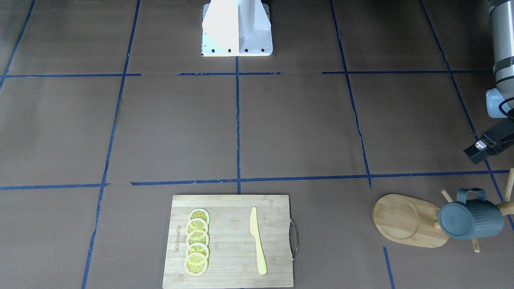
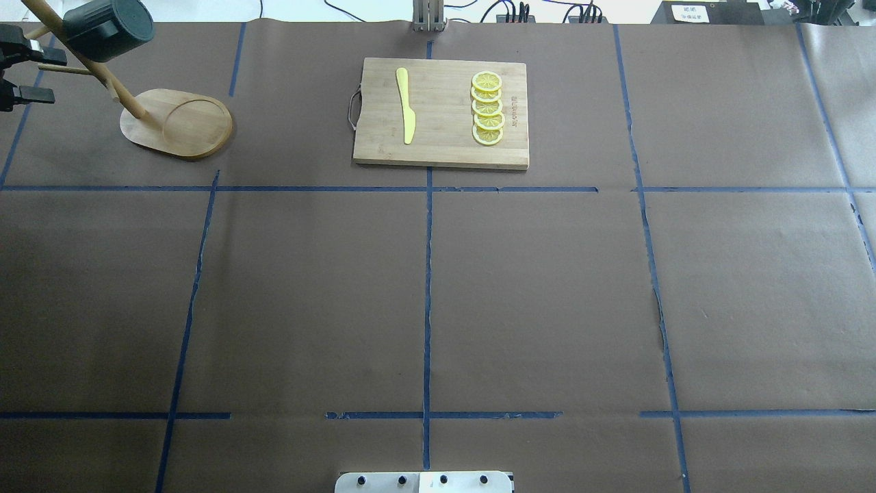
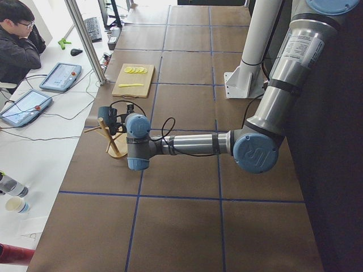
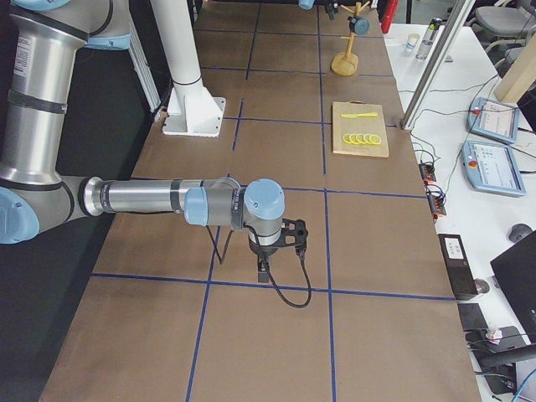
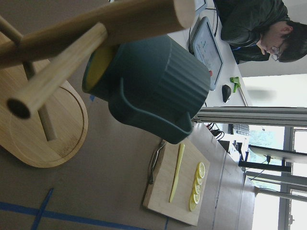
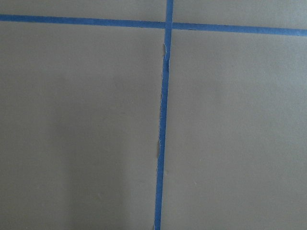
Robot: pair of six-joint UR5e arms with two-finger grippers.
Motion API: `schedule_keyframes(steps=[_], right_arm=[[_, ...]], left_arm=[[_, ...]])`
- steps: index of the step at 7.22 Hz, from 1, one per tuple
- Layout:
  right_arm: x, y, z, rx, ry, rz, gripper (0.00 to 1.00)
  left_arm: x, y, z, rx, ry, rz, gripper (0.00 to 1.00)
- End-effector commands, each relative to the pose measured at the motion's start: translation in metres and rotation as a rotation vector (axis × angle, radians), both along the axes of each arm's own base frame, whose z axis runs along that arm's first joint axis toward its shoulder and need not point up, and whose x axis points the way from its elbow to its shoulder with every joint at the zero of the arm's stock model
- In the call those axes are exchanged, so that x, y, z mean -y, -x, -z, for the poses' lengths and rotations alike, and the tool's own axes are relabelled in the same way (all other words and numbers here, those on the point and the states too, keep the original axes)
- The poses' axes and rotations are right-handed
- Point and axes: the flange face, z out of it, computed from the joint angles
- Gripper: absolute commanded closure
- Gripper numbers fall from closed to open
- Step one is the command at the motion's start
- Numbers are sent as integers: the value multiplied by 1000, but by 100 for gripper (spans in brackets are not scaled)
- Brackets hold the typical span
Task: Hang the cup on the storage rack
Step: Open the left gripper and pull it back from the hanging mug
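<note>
Looking nearest first, your right gripper [image 4: 263,273] hovers over the desk [image 2: 547,308], brown paper taped in blue squares. It shows side-on only, but its jaws stand open. Farther out, the left gripper [image 2: 42,72], cut by the frame edge, has its jaws apart beside the storage rack [image 2: 179,123]. The cup [image 2: 109,27] hangs high on it, lettering hidden.

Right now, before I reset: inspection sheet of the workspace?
Surface: brown-papered table, blue tape grid.
Job's things: cup hanging on storage rack, off the table.
Clutter: cutting board with lemon slices, yellow knife.
End effectors: left end effector open, empty, beside rack; right end effector over the table, open, empty.
Cables: cable loop at right wrist.
Surroundings: person seated at side desk.
</note>
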Motion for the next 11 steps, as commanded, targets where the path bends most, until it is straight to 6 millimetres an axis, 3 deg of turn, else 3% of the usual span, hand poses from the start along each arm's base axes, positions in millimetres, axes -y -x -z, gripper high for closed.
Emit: schedule_keyframes(steps=[1,6,8,10,11], right_arm=[[0,0,-1,0,1,0,0],[0,0,-2,1,4,0,0],[0,0,-2,3,4,0,0],[0,0,-1,3,1,0,0],[0,0,-1,3,1,0,0]], left_arm=[[3,12,-33,186,-136,-24,0],[26,61,-83,538,-326,-86,0],[38,75,-102,759,-404,-140,0],[41,99,-99,963,-433,-224,0],[41,119,-85,1028,-410,-288,0]])
